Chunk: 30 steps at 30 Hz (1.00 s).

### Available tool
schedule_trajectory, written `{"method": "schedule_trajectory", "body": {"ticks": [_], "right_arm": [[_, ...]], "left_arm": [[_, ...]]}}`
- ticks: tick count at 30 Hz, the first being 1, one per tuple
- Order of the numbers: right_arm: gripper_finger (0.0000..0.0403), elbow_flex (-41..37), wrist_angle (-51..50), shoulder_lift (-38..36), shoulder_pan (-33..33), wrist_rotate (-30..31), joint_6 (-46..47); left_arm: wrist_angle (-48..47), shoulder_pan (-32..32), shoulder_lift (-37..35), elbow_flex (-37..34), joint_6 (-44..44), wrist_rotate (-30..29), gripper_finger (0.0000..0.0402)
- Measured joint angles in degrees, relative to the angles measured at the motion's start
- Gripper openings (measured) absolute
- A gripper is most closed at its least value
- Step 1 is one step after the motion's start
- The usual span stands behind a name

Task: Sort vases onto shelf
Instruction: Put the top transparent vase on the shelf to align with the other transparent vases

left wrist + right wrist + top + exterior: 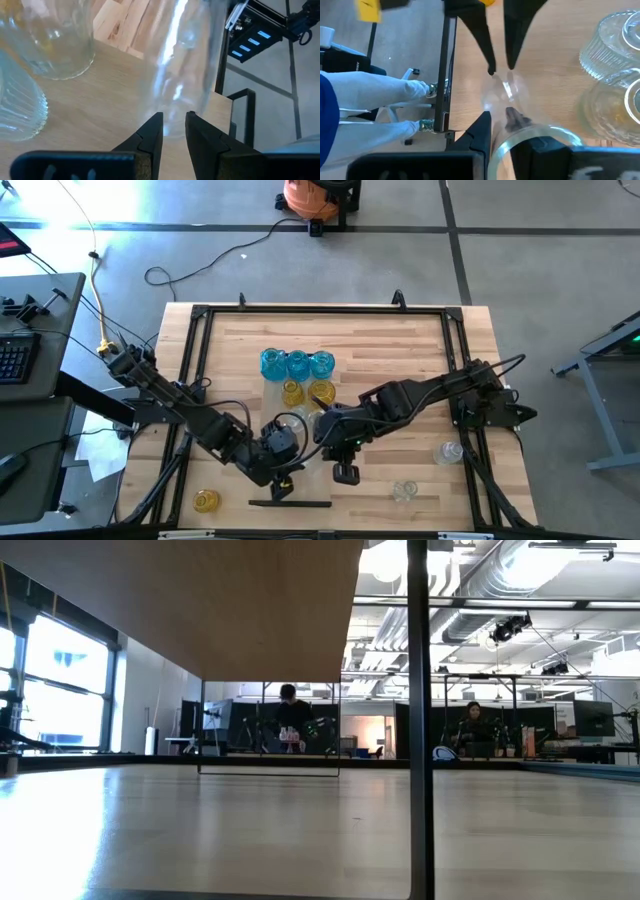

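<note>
From above, you see both arms meeting near the middle of the table (400,330), over the shelf. Three blue vases (297,364) stand in a row, touching, with two yellow vases (306,392) just in front of them. Another yellow vase (206,500) sits alone near the front left corner, and two clear vases (448,451) stand well apart on the right side. The left gripper (283,442) and right gripper (325,428) crowd together just in front of the yellow pair.

At table height, you get only the pale wood surface, a dark upright post, and people (292,720) at desks in the room behind.

Through the left wrist, your left fingers (150,135) stand a little apart beside the base of a clear vase (180,65), smooth and see-through, held by the right gripper; whether they touch it you cannot tell. One ribbed and one smooth clear vase (50,45) stand nearby.

Through the right wrist, your right fingers (481,132) pinch the neck of the clear vase (507,92), with the left gripper's dark fingertips opposite at its far side.
</note>
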Motion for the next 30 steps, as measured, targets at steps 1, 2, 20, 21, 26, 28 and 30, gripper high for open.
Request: {"method": "schedule_trajectory", "body": {"ticks": [1,2,20,21,26,28,30], "right_arm": [[0.0042,0.0,0.0,0.0,0.0,0.0,-0.1],[0.0052,0.0,0.1,0.0,0.0,-0.1,-0.2],[0.0110,0.0,3.0,0.0,0.0,-1.1,-1.4],[0.0110,0.0,3.0,0.0,0.0,-1.1,-1.4],[0.0110,0.0,3.8,0.0,0.0,-1.1,-1.5],[0.0110,0.0,4.3,0.0,0.0,-1.0,-1.6],[0.0110,0.0,6.0,0.0,0.1,-1.0,-1.9]], "left_arm": [[0.2,0.0,0.0,-0.4,-0.5,-0.1,0.0074],[0.5,0.0,0.1,-0.8,-0.9,-0.2,0.0074],[1.6,0.0,0.1,-2.2,-1.0,0.9,0.0074],[1.6,0.0,0.1,-2.2,-1.0,0.9,0.0074],[0.7,0.1,0.1,-2.2,-1.0,0.4,0.0074],[0.2,0.2,0.1,-2.2,-1.0,0.2,0.0074],[0.0,0.2,0.1,-2.2,-1.0,-0.2,0.0074]]}}
